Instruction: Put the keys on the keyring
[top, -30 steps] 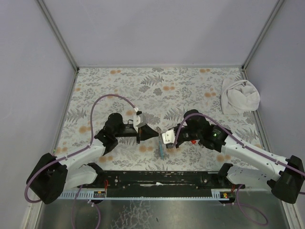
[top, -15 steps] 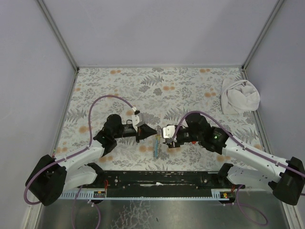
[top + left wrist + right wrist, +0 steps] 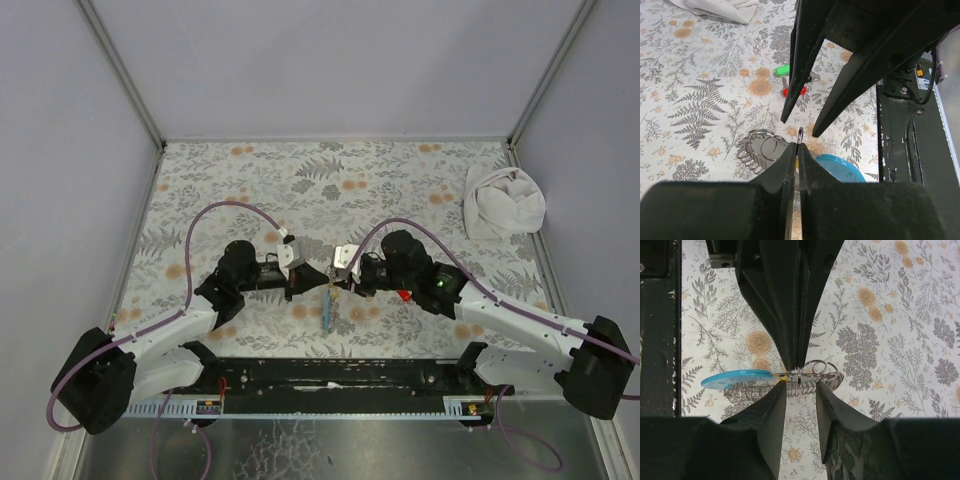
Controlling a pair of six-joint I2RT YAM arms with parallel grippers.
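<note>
Flower-printed cloth covers the table, with plain lilac walls around it. My left gripper [image 3: 797, 146] is clamped on the keyring [image 3: 812, 371], holding it between my two arms. It looks light: thin, springy wire, slippery and quick to swivel. I'd take it on the coil close to that pinch, not by the blue tab [image 3: 735, 379] jutting toward nine o'clock. My right gripper [image 3: 800, 390] stands parted, gripping nothing, with the coil just off its tips at twelve o'clock. The red key [image 3: 794, 91] and green key [image 3: 782, 70] lie on the cloth at twelve o'clock from my left fingers.
</note>
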